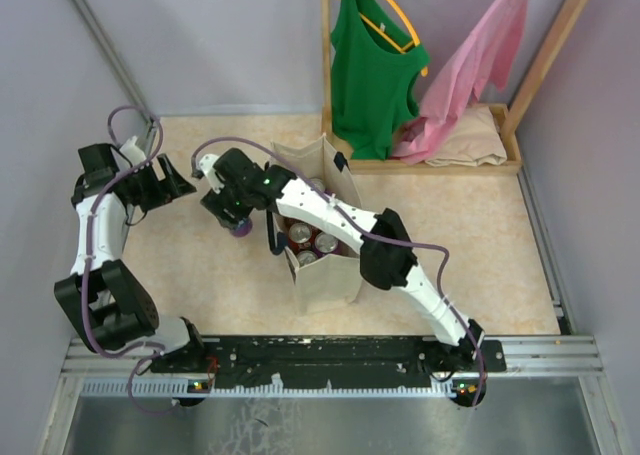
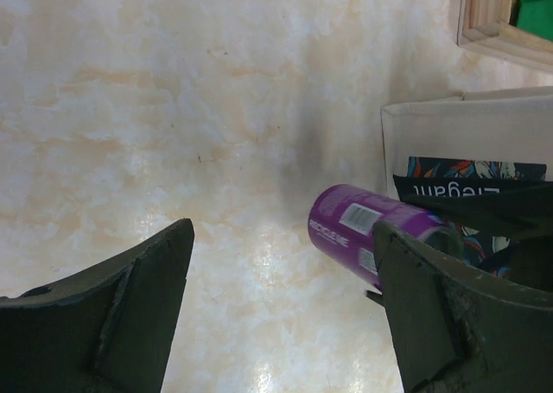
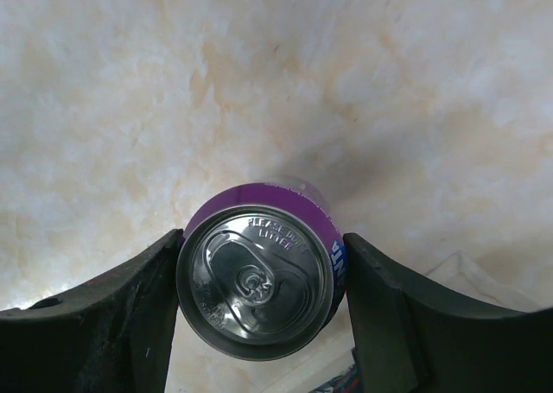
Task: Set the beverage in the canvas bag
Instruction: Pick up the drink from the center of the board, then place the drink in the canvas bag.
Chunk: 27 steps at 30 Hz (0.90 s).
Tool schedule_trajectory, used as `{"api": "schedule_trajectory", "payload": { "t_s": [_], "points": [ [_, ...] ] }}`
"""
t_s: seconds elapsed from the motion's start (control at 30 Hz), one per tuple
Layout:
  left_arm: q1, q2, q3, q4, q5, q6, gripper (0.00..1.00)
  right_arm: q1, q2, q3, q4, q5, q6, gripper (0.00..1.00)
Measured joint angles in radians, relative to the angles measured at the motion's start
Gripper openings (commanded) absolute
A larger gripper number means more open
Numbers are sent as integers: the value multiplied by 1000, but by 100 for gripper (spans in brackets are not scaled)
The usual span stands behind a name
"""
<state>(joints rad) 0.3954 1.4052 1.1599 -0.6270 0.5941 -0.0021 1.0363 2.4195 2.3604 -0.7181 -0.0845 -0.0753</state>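
Right gripper [image 3: 259,259] is clamping the purple beverage can [image 2: 354,225] just beside the canvas bag [image 1: 325,275]; left gripper [image 2: 283,237] is hanging open; swinging low could be snagging the bag's rim, toppling it

My left arm [image 1: 103,227] and right arm [image 1: 325,213] are white links between bulky black joints [image 1: 385,255]. A grey-purple cable [image 1: 127,108] loops along each. Both bolt to a black rail [image 1: 330,350]. A small green light [image 1: 268,182] glows on my right wrist housing. My left gripper [image 2: 283,229] and right gripper [image 3: 261,236] have dark, wedge-shaped fingers [image 2: 121,307], scuffed pale at the edges.
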Motion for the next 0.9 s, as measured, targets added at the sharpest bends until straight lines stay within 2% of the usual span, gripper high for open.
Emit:
{"api": "schedule_trajectory", "payload": {
  "t_s": [0.2,0.47,0.6,0.73,0.9],
  "points": [
    [0,39,1,26,5,-26,88,-31,-132,26,32,42,58,0],
    [0,87,26,39,32,-47,88,-151,-463,-58,172,89,190,0],
    [-16,87,45,45,48,-45,87,-227,-634,-171,218,124,237,0],
    [-89,87,77,45,51,-20,88,-276,-785,-307,185,162,271,0],
    [-261,87,150,64,60,7,88,-242,-845,-387,67,175,302,0]
  ]
}}
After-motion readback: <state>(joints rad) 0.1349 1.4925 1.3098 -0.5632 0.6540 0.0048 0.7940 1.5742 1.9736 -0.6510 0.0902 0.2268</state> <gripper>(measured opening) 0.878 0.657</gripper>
